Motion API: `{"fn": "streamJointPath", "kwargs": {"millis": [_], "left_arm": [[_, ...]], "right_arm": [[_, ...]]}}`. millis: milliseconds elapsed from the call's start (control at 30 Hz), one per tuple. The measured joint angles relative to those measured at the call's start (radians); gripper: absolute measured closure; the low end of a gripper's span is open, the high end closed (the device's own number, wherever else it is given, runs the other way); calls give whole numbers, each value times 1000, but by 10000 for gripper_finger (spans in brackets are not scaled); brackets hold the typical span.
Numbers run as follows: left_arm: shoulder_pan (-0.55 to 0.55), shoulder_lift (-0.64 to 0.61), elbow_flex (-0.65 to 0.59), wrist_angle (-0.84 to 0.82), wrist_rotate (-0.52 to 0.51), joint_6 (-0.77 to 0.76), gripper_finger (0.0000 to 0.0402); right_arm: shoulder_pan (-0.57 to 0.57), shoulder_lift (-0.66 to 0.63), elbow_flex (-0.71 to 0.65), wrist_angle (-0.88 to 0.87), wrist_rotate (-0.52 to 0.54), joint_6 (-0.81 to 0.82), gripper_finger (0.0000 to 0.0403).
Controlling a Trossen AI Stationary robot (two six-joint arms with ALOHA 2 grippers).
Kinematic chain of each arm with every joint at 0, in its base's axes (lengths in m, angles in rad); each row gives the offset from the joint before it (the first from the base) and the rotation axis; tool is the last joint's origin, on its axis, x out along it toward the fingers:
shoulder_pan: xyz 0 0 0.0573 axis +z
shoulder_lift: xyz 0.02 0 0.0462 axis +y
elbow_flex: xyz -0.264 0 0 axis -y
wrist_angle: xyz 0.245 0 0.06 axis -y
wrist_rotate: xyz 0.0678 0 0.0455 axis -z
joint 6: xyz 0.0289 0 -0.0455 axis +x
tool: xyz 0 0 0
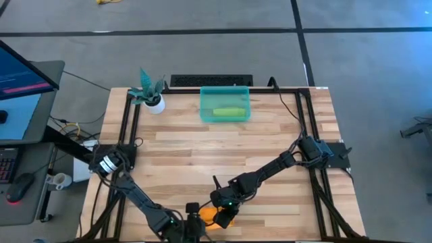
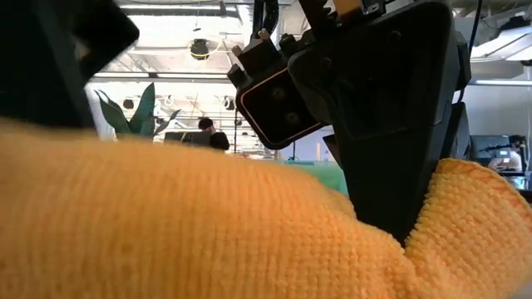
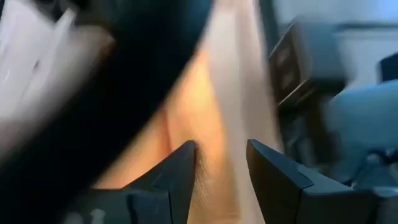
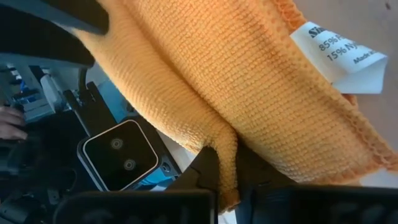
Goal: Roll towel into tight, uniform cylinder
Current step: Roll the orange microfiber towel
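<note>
Your orange towel sits bunched at the table's near edge. The right gripper has its fingers pinched narrow on a towel fold. The left gripper, just beside it, has fingers parted over the cloth. At the far edge stand a teal bin and a plant.

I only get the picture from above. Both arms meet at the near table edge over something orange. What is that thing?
Observer: An orange knitted towel, with a white care label sewn on one edge.
Operator: Is the right arm holding it?
Observer: Yes. The right gripper is shut on a fold of the towel.
Operator: And the left one?
Observer: The left gripper has its jaws apart, with towel showing between them.
Operator: Anyone nearby?
Observer: A person stands far behind the table.
</note>
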Motion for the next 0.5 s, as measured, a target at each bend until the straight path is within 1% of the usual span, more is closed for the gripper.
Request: {"fn": "streamJointPath", "kwargs": {"millis": [100, 333, 433, 500], "left_arm": [[3, 7, -1, -32, 0, -10, 262], [-23, -24, 7, -118, -111, -8, 262], [-48, -44, 17, -100, -173, -1, 262], [-66, -45, 17, -50, -187, 26, 262]], "right_arm": [[1, 0, 0, 2, 3, -1, 369], [8, 0, -1, 8, 8, -3, 374], [10, 0, -1, 12, 7, -3, 371], [10, 0, -1, 11, 6, -3, 366]]}}
